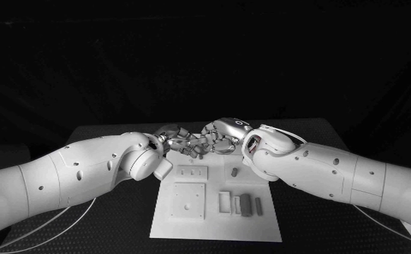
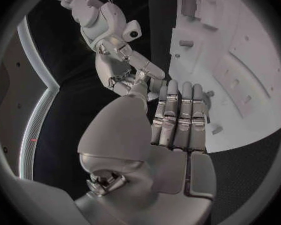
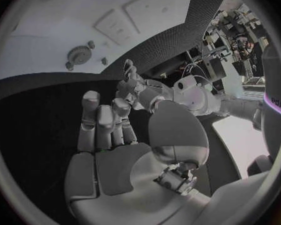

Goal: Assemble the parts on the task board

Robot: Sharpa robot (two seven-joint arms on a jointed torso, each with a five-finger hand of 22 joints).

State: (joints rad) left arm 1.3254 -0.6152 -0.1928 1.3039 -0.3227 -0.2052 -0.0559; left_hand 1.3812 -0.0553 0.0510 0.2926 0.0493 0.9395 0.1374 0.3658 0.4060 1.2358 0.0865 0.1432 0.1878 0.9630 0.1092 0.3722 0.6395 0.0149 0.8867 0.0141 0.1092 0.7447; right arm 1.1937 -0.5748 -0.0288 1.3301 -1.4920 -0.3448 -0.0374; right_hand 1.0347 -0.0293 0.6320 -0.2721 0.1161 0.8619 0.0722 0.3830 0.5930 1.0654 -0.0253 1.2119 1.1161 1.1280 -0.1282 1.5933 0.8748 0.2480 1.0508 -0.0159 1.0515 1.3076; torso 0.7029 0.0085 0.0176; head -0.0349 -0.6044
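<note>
Task board [image 1: 214, 230] nearest; behind it left hand [image 1: 176, 138], right hand [image 1: 221, 137] holding a small part, fingers curled.

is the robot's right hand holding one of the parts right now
Yes: the right hand has its fingers closed on a small part, over the black table.

You won't find any readable text, label, number or brand mark here. The task board [image 1: 216, 230] on the desk carries no printing you can make out, and the parts [image 1: 246, 204] on it are unmarked. At the rim of the right wrist view there is a faint trace of lettering on a white robot surface, but it is too small and cut off for you to read.
</note>
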